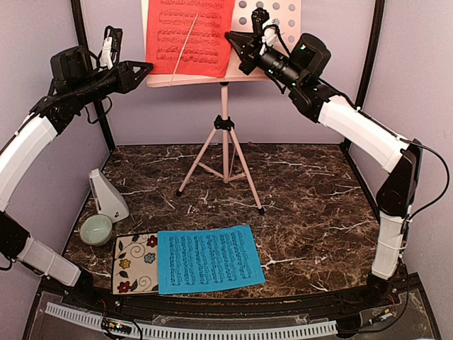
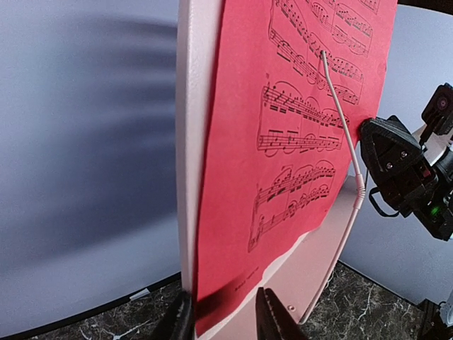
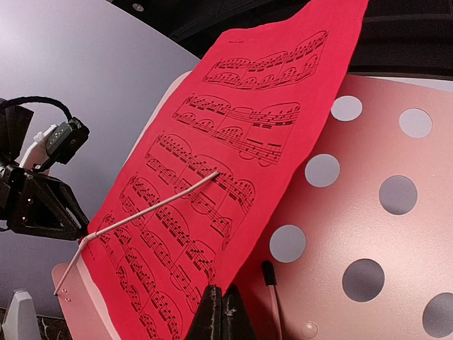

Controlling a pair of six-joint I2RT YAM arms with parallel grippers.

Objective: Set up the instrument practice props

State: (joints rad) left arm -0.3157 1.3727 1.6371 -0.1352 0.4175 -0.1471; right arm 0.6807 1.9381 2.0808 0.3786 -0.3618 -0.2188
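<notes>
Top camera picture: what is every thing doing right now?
Music stand: standing, legs spread.
Red sheet music: up on the stand, under the wire arm.
Blue sheet music: flat on the table, partly over the floral tile.
Metronome: upright.
Green bowl: upright, empty.
Left fingers: open, red sheet music's corner between them.
Right fingers: shut on red sheet music's edge.

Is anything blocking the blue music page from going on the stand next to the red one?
The right gripper hangs in front of the music stand's bare holed half, at the red sheet's right edge. Nothing lies on the blue sheet.
</notes>
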